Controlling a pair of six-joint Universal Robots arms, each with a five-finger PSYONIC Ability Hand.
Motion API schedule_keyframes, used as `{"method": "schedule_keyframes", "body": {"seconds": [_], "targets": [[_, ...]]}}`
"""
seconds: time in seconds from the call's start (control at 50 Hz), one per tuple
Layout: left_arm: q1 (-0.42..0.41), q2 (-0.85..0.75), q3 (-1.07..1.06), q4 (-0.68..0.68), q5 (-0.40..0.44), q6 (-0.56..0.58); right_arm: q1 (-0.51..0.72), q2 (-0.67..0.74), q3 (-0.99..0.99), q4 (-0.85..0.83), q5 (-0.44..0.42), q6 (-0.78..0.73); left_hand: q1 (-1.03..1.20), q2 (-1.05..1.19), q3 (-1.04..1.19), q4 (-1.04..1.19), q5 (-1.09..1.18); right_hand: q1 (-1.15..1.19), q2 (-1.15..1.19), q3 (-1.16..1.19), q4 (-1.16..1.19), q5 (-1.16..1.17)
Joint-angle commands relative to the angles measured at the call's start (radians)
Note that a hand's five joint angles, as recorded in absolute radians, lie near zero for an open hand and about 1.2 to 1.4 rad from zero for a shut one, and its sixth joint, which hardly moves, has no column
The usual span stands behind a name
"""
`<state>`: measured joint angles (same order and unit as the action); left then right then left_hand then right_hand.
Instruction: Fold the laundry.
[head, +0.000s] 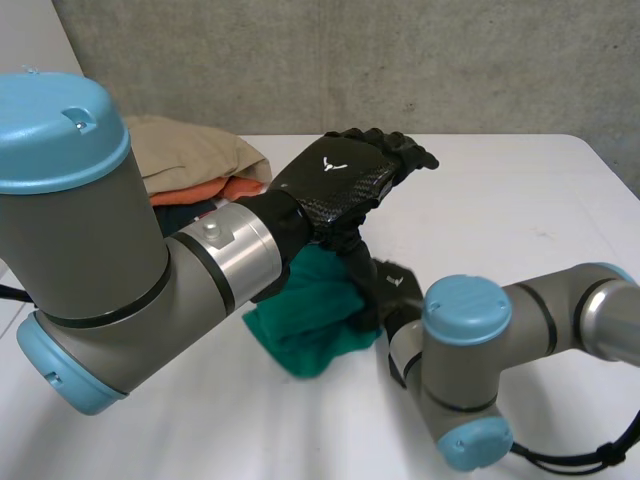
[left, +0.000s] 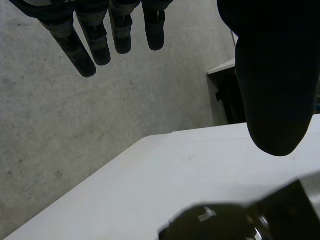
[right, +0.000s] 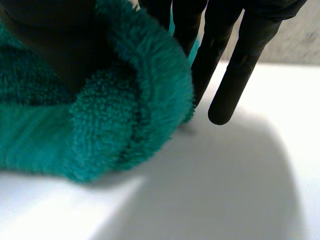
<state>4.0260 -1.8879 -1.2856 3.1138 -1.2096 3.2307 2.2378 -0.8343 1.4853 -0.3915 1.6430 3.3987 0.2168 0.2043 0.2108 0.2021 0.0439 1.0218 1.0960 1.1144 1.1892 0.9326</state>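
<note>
The right arm bends at its blue-capped elbow and reaches back across the white table. Its right hand is at the edge of one teal towel. The towel is thick terry with a fuzzy looped pile, bunched into a soft lump on the table in front of the robot, between the two arms.

In the right wrist view a rounded fold of the towel is pinched. The thumb presses into it from one side and the straight fingers stand on the other. The longest fingertip reaches down close to the bare tabletop.

Above and just beyond the towel, the left hand hangs in the air with a glossy woven-pattern back. Its fingers are stretched out straight and spread from the thumb, and it holds nothing.

Farther back, behind the left arm, one pile holds three cloths that can be told apart. A crumpled beige garment lies on top, an orange piece under it, and a dark one lowest. A rough grey concrete wall stands behind the table.
</note>
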Motion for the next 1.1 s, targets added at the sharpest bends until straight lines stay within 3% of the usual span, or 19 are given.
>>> {"method": "schedule_keyframes", "body": {"seconds": [0.02,0.18,0.5,0.62,0.8,0.86,0.96,1.1], "targets": [[0.007,-0.002,-0.003,0.012,0.001,0.001,-0.084,-0.022,-0.02,-0.121,-0.035,0.005,-0.042,-0.03,-0.036,-0.028,-0.044,0.374,0.3,0.282,0.207,0.289],[0.007,-0.019,0.008,0.052,-0.004,-0.003,-0.23,0.107,-0.255,-0.083,-0.029,-0.045,-0.042,-0.03,-0.036,-0.028,-0.044,0.374,0.3,0.282,0.207,0.289],[0.001,-0.072,0.052,0.049,-0.007,0.001,-0.624,0.573,-1.129,0.335,-0.015,-0.157,-0.042,-0.03,-0.036,-0.028,-0.044,0.374,0.3,0.282,0.207,0.289],[-0.008,-0.089,0.066,0.049,-0.008,0.0,-0.756,0.718,-1.401,0.424,-0.094,-0.19,-0.042,-0.03,-0.036,-0.028,-0.044,0.374,0.3,0.282,0.207,0.289],[-0.022,-0.112,0.072,0.054,-0.008,0.003,-0.853,0.735,-1.409,0.398,-0.235,-0.2,-0.042,-0.03,-0.036,-0.028,-0.044,0.374,0.3,0.282,0.207,0.289],[-0.027,-0.117,0.075,0.052,-0.01,0.003,-0.862,0.735,-1.409,0.395,-0.284,-0.24,-0.042,-0.03,-0.036,-0.028,-0.044,-0.847,-0.921,-0.94,-1.015,-0.933],[-0.027,-0.112,0.069,0.049,-0.011,0.003,-0.896,0.735,-1.41,0.39,-0.284,-0.407,-0.042,-0.03,-0.036,-0.028,-0.044,-0.847,-0.921,-0.94,-1.015,-0.933],[-0.013,-0.088,0.046,0.054,-0.01,-0.003,-0.951,0.724,-1.407,0.373,-0.244,-0.437,-0.042,-0.03,-0.036,-0.028,-0.044,-0.847,-0.921,-0.94,-1.015,-0.933]]}}
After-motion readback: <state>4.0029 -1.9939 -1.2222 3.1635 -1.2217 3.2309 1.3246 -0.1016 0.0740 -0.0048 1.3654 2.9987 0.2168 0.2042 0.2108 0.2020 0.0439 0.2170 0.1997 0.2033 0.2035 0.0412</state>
